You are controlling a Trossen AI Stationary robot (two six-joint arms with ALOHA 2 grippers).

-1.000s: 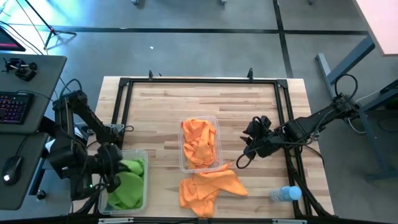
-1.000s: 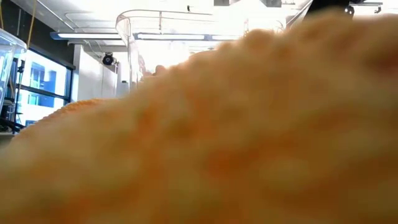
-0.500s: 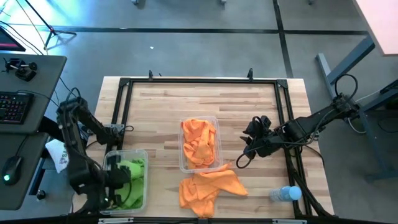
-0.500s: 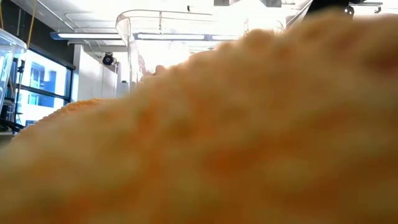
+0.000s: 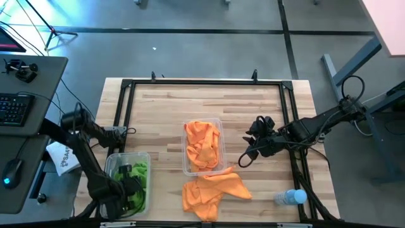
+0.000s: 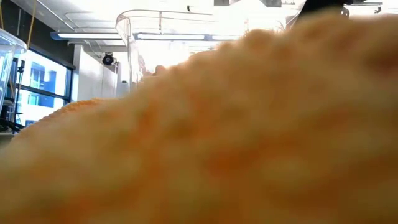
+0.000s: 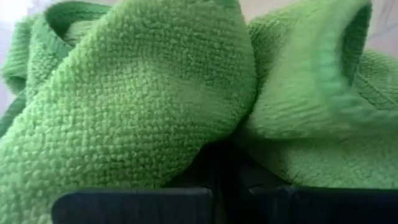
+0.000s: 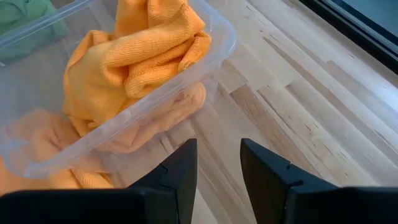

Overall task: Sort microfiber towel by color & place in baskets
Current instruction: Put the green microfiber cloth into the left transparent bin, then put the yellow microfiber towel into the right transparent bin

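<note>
Green towels (image 5: pixel 138 172) lie in the clear left basket (image 5: pixel 126 155), where my left gripper (image 5: pixel 130 189) is sunk in, shut. Orange towels (image 5: pixel 201 144) fill the clear middle basket (image 5: pixel 221 126). More orange towels (image 5: pixel 212 190) lie on the table against its near end. My right gripper (image 5: pixel 248 152) is open and empty above the table right of the middle basket, pointing at it (image 8: pixel 217 168). An orange towel (image 6: pixel 236 137) fills the low view. My left gripper is shut against the green towel (image 7: pixel 214 140), with at most a thin layer between its fingers. The gripper comes from above, inside the left basket. The towel rests on the other green towels there.
A clear water bottle with a blue cap (image 5: pixel 290 197) lies at the table's near right. A black rail frame (image 5: pixel 202 82) runs around the tabletop. A side desk with a keyboard (image 5: pixel 12 109) and mouse stands left of the table.
My left arm has swung toward the table's near edge, and its gripper has gone down along the left basket into its middle, among the green towels. Less of the green cloth shows under the arm than before.
</note>
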